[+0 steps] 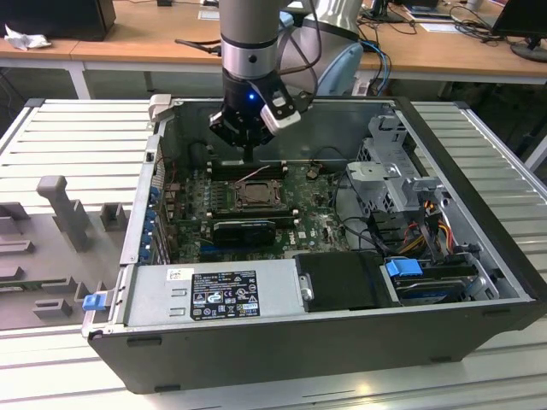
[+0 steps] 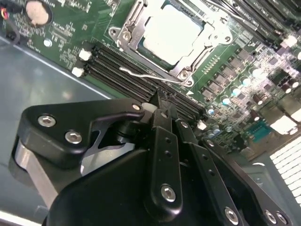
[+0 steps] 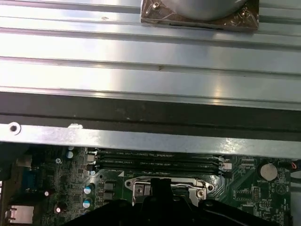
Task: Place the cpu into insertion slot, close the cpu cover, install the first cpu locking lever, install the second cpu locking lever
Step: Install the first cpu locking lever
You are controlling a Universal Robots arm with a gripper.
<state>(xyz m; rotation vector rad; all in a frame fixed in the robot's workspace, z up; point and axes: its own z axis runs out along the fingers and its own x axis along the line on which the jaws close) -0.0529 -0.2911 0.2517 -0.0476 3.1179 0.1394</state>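
The arm stands over the far part of an open computer case (image 1: pixel 479 282) lying on a ribbed metal table (image 1: pixel 68 145). The gripper (image 1: pixel 248 154) hangs inside the case, just above the black memory slots (image 1: pixel 248 169) on the far side of the socket. In the second wrist view the gripper (image 2: pixel 162 101) has its fingers (image 2: pixel 164 136) drawn together, with nothing between them; their tips sit just over the memory slots (image 2: pixel 122 70).

The cpu (image 2: pixel 171 33) lies flat in the insertion slot (image 2: pixel 129 42), its pale top face showing through the window of the cpu cover (image 2: pixel 211 35), which is lowered flat over it. A thin wire locking lever (image 2: pixel 150 74) stands raised from the socket's corner nearest the gripper, reaching out over the memory slots; it is not latched. In the exterior view the insertion slot (image 1: pixel 255 195) sits near the middle of the green motherboard (image 1: pixel 320 226), with a black card (image 1: pixel 245 229) just on its near side.

In the first wrist view the socket's silvery rim (image 3: pixel 141 186) shows beyond the dark gripper body, with the memory slots (image 3: pixel 155 162) and the case wall (image 3: pixel 150 136) farther on.

A power supply (image 1: pixel 214 290) lies along the near wall, and drive bays (image 1: pixel 402 184) with cables occupy the exterior view's right.
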